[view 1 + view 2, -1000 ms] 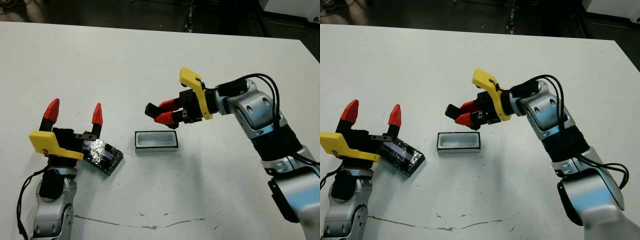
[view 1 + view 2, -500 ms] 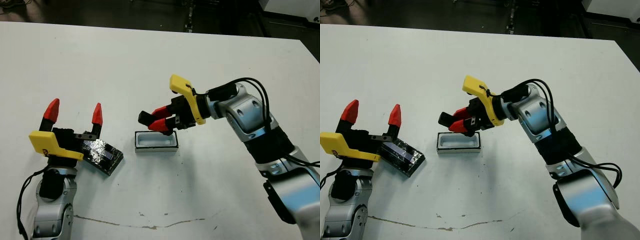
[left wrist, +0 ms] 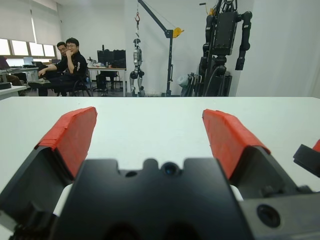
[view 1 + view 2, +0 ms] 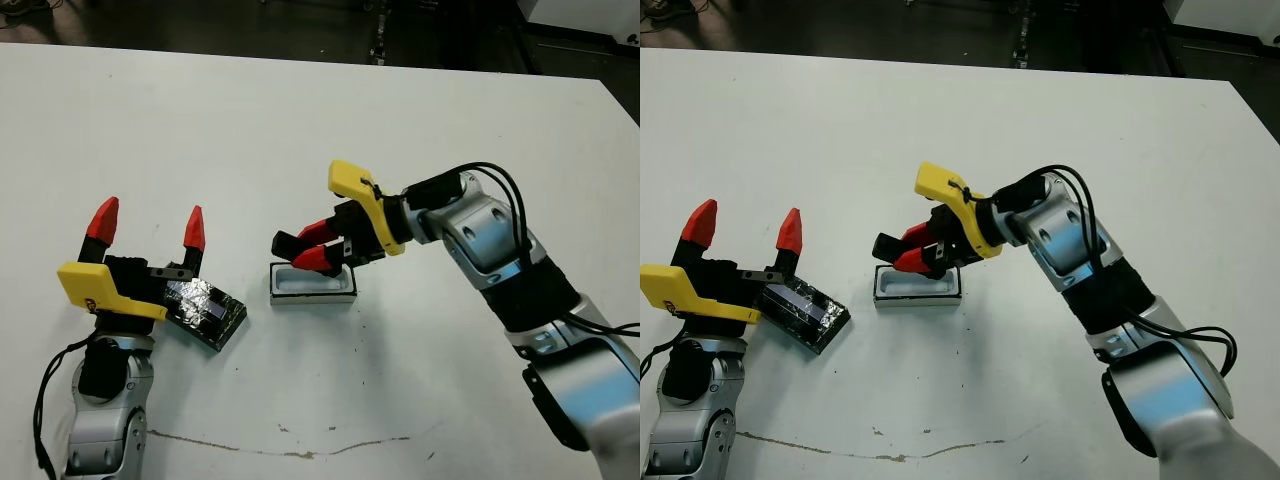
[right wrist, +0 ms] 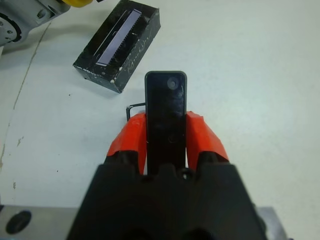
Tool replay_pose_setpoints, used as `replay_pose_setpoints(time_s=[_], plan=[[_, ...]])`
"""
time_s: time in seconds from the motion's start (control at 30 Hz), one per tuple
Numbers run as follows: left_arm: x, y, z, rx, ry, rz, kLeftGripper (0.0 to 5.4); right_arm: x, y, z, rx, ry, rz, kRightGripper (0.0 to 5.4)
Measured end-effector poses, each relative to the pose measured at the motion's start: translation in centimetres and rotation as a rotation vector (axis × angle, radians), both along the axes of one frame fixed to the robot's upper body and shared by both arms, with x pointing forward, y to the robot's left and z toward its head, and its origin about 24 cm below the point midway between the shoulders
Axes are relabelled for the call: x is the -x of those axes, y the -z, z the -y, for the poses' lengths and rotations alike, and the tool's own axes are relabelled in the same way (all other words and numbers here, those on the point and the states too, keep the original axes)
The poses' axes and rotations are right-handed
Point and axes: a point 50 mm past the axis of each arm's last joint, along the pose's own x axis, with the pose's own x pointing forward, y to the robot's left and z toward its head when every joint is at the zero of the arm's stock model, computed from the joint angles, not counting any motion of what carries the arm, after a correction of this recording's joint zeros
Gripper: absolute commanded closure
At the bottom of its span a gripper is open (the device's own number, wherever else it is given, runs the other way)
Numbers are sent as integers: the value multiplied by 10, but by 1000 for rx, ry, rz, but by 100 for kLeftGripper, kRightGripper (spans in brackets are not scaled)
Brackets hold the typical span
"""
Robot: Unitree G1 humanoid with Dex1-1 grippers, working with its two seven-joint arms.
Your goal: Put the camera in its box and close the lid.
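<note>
The right pincer (image 4: 300, 250) pinches the camera (image 5: 165, 120) just above the box (image 4: 313, 284) — the left pincer (image 4: 148, 232) stands spread beside the lid (image 4: 205, 312) on the worktop (image 4: 300, 120).

The tabletop (image 4: 300, 120) is white, with a thin brownish crack line near its front edge. The camera (image 5: 165, 120) is glossy black. The box (image 4: 312, 284) is white inside with a thin dark rim. The lid (image 4: 205, 312) is black, flecked with silvery speckles and marked by a pale stripe. Each hand, left (image 4: 148, 228) and right (image 4: 315, 244), has red fingertips, a black body and a yellow bracket.
</note>
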Motion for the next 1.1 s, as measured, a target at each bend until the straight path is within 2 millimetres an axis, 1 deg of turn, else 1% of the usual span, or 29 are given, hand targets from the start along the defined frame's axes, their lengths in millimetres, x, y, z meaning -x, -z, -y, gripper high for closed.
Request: replay_pose_setpoints(time_s=[0.37,0.6,1.1], plan=[[0,0,0,-2,-1,0,0,1,5,0,16,5,-6,373],[1,1,0,-2,-2,-2,0,3,12,1,18,0,-13,373],[1,2,-1,-3,-6,-4,0,5,17,2,39,-6,-4,373]])
